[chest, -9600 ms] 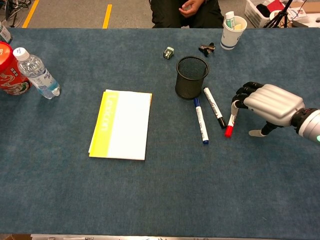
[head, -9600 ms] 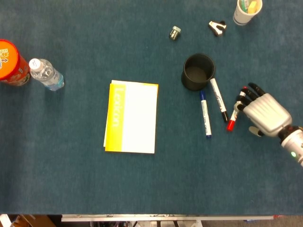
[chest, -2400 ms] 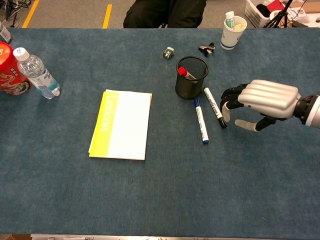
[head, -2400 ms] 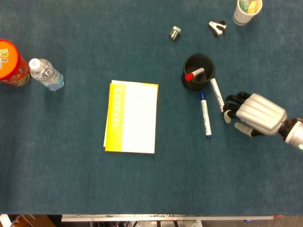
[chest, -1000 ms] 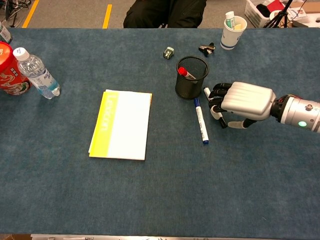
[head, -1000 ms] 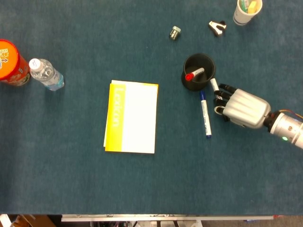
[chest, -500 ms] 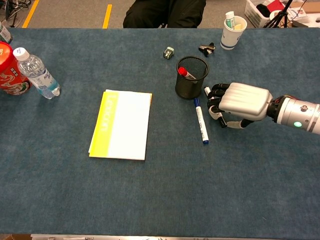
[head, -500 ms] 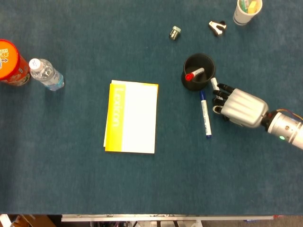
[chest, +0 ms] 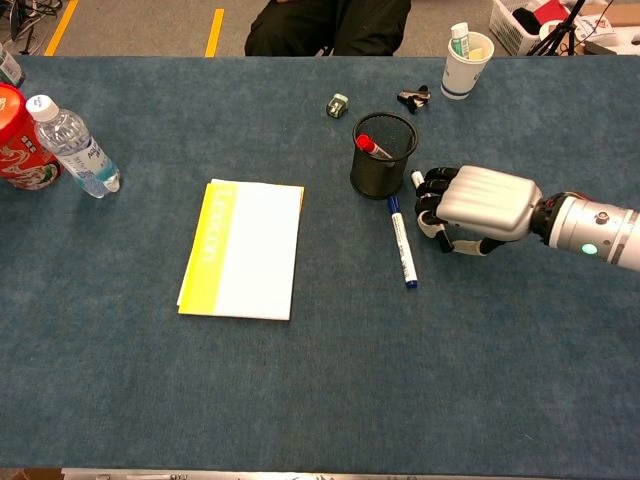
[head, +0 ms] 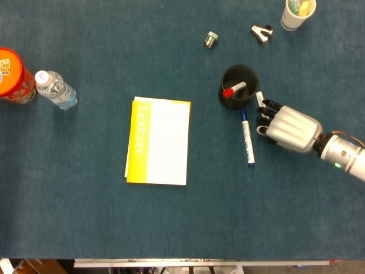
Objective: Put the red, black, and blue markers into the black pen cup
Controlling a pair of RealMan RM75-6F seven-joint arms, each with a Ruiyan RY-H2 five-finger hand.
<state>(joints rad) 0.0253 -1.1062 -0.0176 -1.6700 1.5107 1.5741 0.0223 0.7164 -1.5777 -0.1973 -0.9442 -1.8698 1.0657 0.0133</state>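
The black pen cup (head: 223, 94) (chest: 383, 172) stands right of centre, and the red marker (head: 234, 90) (chest: 368, 146) leans inside it. Just right of the cup, my right hand (head: 288, 128) (chest: 480, 205) lies over the black marker, its fingers curled around the barrel. Only the marker's white end (head: 260, 98) (chest: 417, 180) sticks out toward the cup. Left of the hand, the blue marker (head: 246, 137) (chest: 401, 243) lies flat on the table, untouched. My left hand shows in neither view.
A yellow-and-white notebook (head: 158, 141) lies mid-table. At the far left stand a water bottle (head: 55, 89) and a red can (head: 14, 75). A paper cup (head: 296, 12), a binder clip (head: 262, 32) and a small metal piece (head: 211, 39) sit behind the pen cup.
The red marker went from the table into the cup. My right hand then slid left onto the black marker and closed around it; the marker's white end has shifted slightly.
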